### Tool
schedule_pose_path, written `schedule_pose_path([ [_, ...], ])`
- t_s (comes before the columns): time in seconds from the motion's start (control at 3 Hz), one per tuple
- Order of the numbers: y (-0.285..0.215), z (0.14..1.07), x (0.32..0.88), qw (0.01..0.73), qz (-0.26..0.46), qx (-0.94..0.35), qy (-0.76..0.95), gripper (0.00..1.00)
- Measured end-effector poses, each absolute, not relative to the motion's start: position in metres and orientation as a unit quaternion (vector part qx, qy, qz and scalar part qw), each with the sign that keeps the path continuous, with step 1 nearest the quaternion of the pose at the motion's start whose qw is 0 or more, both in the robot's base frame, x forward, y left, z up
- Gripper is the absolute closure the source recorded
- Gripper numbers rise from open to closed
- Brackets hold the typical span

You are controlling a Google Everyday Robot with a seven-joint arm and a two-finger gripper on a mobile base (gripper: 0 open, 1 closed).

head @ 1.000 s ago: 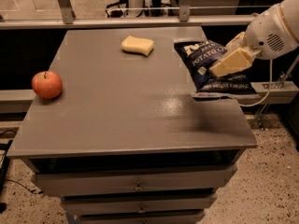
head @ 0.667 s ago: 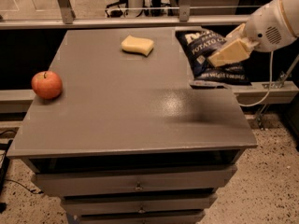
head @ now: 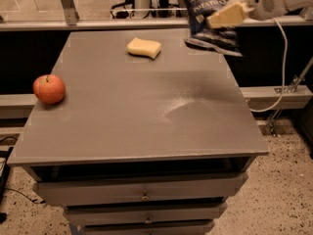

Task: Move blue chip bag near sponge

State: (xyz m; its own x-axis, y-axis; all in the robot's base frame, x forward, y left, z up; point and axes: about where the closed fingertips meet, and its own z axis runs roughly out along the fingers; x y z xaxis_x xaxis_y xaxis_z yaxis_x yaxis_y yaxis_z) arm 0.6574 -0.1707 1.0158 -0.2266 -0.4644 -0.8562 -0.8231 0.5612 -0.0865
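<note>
Fingers (head: 229, 14): clamped on the blue chip bag (head: 214, 36). One pale yellowish finger lies across the bag's front face, and the other is hidden behind the bag.
Gripper (head: 213, 20): at the upper right of the view, above the far right corner of the tabletop (head: 146, 121). Its white arm reaches in from the right edge.
Blue chip bag: held up in the fingers, pinched at about mid-height. Its top runs toward the upper edge of the view. Its crinkled lower edge hangs below the fingers over the far right corner and appears clear of the surface. White lettering shows on the dark front face.
Sponge (head: 144, 48): lies flat on the far part of the tabletop, left of the bag and apart from it, with bare grey surface between them.
Apple (head: 49, 88): red, stands near the left edge, well apart from both sponge and bag.
Tabletop: grey, with drawers (head: 144, 192) beneath its front edge.
Cable (head: 283, 58): white, hangs from the arm down the right side, beyond the tabletop.
</note>
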Motion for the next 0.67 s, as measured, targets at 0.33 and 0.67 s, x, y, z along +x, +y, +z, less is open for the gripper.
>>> schedule_pose_path([
  [0.33,-0.146,1.017,0.696,0.476,0.220,-0.400,0.752,1.00],
  [0.67,-0.146,0.994,0.736,0.480,0.210,-0.353,0.775,1.00],
])
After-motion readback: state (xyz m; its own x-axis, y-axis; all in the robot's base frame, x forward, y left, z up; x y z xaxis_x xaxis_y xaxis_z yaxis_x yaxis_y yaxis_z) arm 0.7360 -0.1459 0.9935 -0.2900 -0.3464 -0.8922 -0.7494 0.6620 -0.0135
